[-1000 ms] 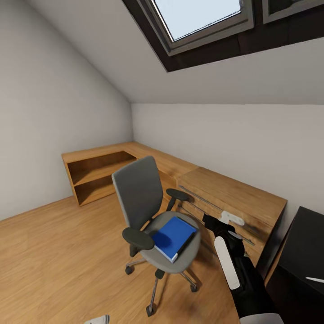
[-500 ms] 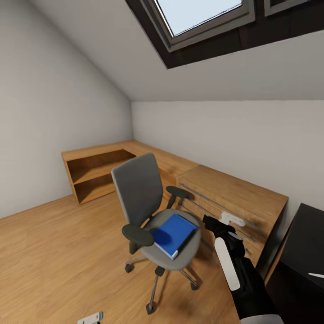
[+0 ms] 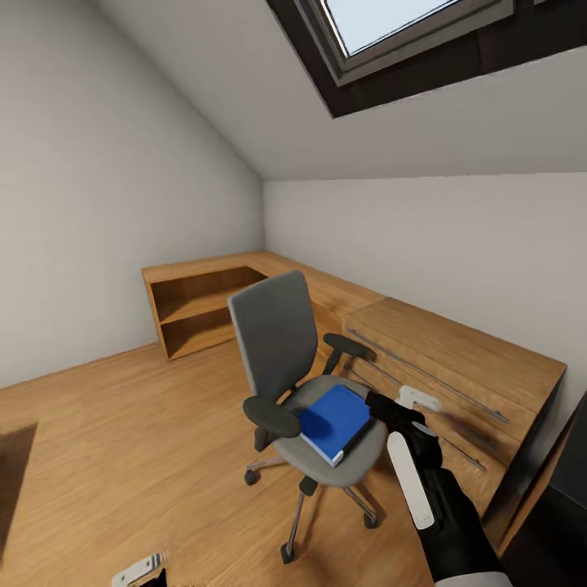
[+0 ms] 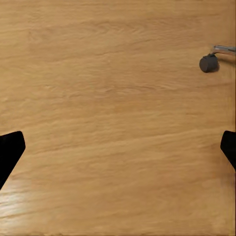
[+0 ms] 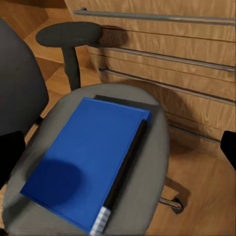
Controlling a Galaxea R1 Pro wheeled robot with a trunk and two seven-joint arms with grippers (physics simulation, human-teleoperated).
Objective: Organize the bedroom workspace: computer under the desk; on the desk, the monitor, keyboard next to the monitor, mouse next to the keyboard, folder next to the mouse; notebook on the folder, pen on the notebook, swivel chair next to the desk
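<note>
Folder (image 3: 334, 414), bright blue, flat on the seat of the grey swivel chair (image 3: 281, 342), dark spine edge toward the drawer side. Right gripper (image 3: 412, 409) parked just beside the seat rim, between the chair and the wooden drawer unit (image 3: 456, 367), not touching the folder. From the right wrist view: folder (image 5: 88, 162) lying straight ahead and below, chair armrest (image 5: 69, 35) beyond it, drawer handles (image 5: 162, 17) running along behind. Black fingertips (image 5: 10, 152) sitting way out at both edges of that picture, so jaws spread wide, nothing between them.

Left gripper (image 3: 140, 570) hanging low over the wooden floor (image 3: 122, 432), well apart from the chair. Left wrist view looking straight down at floorboards, with one chair caster (image 4: 208, 63) off near a corner. Dark fingertips (image 4: 9, 152) again at opposite edges, so spread wide too, holding nothing.

Low open shelf (image 3: 196, 306) in the far corner under the sloped ceiling, skylight (image 3: 391, 24) overhead.
</note>
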